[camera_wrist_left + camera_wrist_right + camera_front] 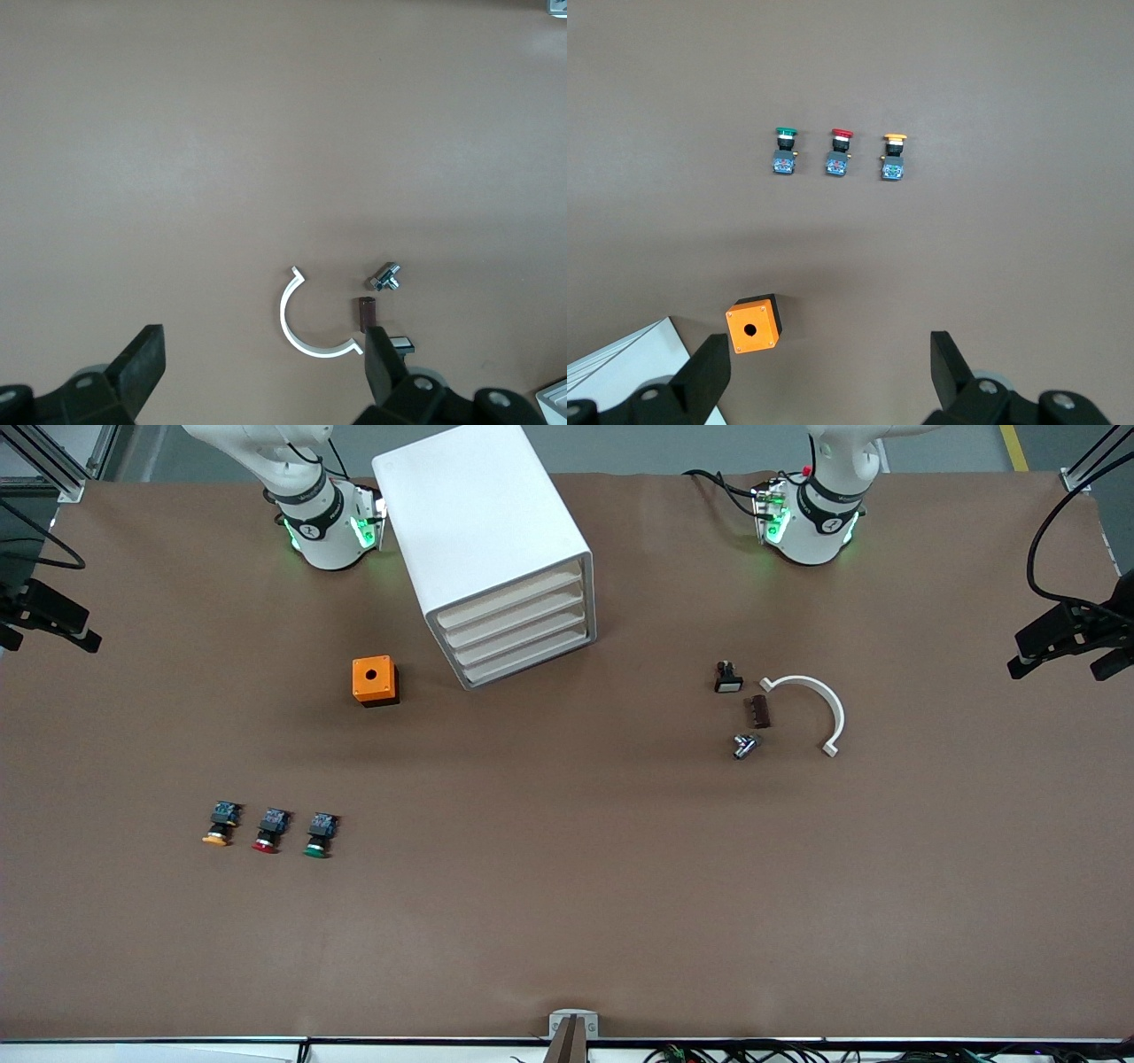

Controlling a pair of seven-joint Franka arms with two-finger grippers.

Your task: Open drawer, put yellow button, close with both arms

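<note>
The yellow button (218,825) (894,157) lies on its side on the surface, yellow-orange cap toward the front camera, blue block at its back. It ends a row of 3 buttons, at the right arm's end, just beside the red-capped button (269,830).

The drawer unit (496,549), a white cabinet with 4 shut drawers, stands between the arms' bases.

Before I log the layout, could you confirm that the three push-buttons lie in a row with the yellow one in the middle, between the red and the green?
Not quite: the red button is in the middle. The yellow button lies at the end of the row toward the right arm's end of the table, and the green button at the other end. The front view shows it, and the right wrist view agrees.
</note>
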